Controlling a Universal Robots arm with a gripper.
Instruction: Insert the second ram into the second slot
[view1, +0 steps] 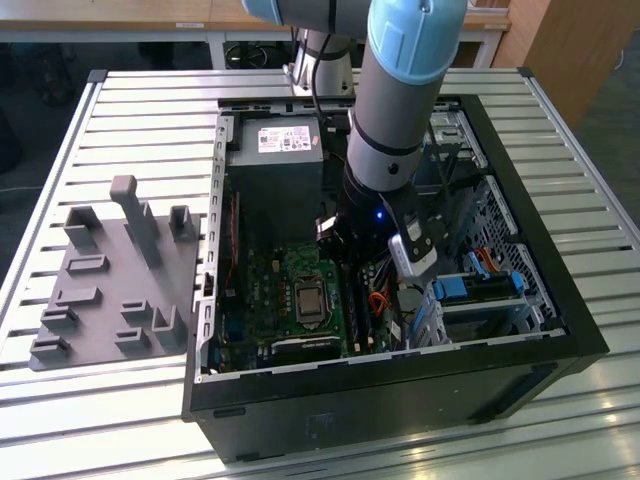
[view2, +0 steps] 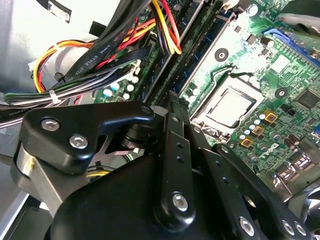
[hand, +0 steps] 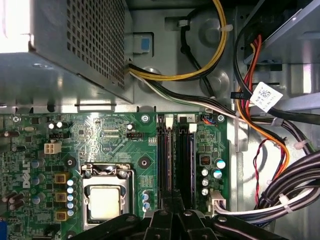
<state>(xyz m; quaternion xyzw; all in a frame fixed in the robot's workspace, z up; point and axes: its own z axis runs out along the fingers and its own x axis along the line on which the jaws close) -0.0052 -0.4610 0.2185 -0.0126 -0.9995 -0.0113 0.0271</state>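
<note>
From my remote seat, gripper (hand: 170, 212) low over the motherboard's (hand: 112, 135) RAM slots (hand: 175, 155), fingers look pinched shut, second ram hard to make out, possibly edge-on between them, arm hides slots in exterior view.

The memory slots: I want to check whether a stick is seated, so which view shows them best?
The first wrist view: the memory slots run straight up from the tool, seen along their full length. The second wrist view shows them slanted, partly under cables. In the exterior view the arm hides much of them.
</note>
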